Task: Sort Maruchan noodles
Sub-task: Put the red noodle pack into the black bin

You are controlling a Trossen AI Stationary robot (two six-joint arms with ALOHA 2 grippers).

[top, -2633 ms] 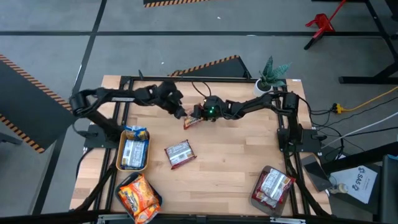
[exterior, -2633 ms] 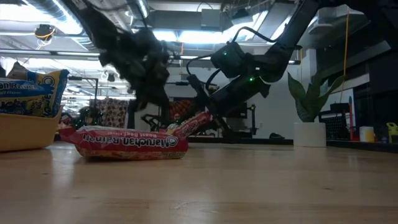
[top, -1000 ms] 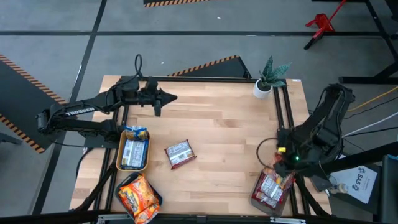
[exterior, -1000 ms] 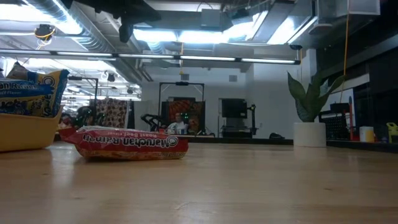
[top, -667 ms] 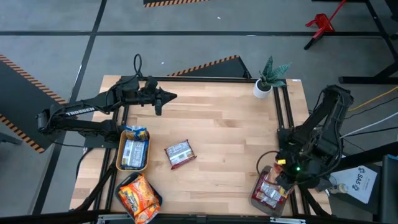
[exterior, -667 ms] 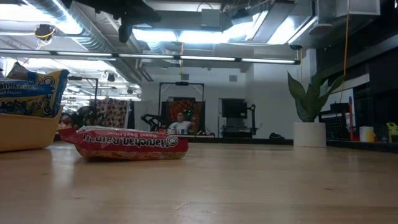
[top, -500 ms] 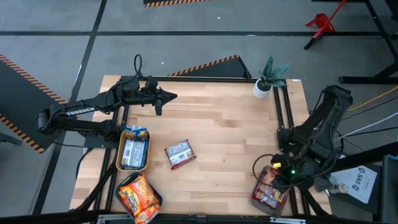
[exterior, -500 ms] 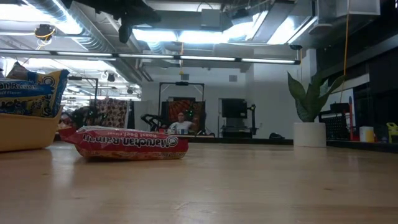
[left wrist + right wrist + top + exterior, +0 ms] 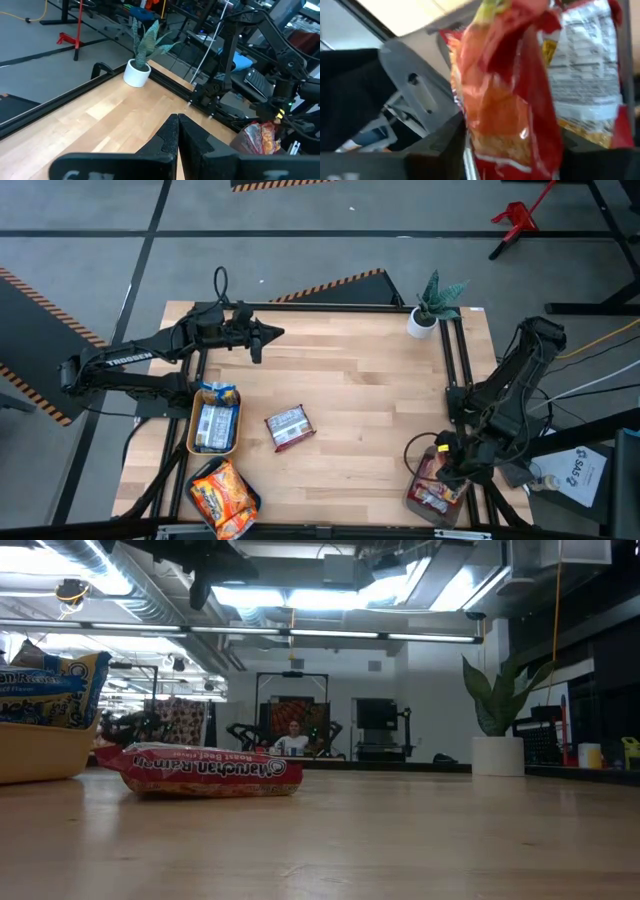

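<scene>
My right gripper (image 9: 441, 472) hangs over the grey tray (image 9: 411, 492) at the table's near right corner, with a red-brown noodle packet (image 9: 510, 100) between its fingers. More red-brown packets (image 9: 432, 500) lie in that tray. Another red-brown packet (image 9: 289, 427) lies flat on the table's middle. A blue packet (image 9: 215, 420) rests in the yellow tray (image 9: 192, 435), and orange packets (image 9: 222, 495) fill the tray at the near left. My left gripper (image 9: 277, 333) is shut and holds nothing, raised over the far left of the table. My right gripper has the red-brown packet's near end (image 9: 480, 145) between its two fingers (image 9: 440, 150), one on each side, filling the gap. The fingers slant down from above. The packet hangs below them, crumpled, just over the packets in the grey tray (image 9: 580, 75).
A potted plant (image 9: 432, 305) stands at the far right corner. Black frame rails (image 9: 455, 380) run along the table's right side beside the grey tray. Bare wood lies between the middle packet and the right tray.
My right gripper has gone up and toward the table's near edge with the red-brown packet, and now sits over the grey tray. My left arm has gone up.
</scene>
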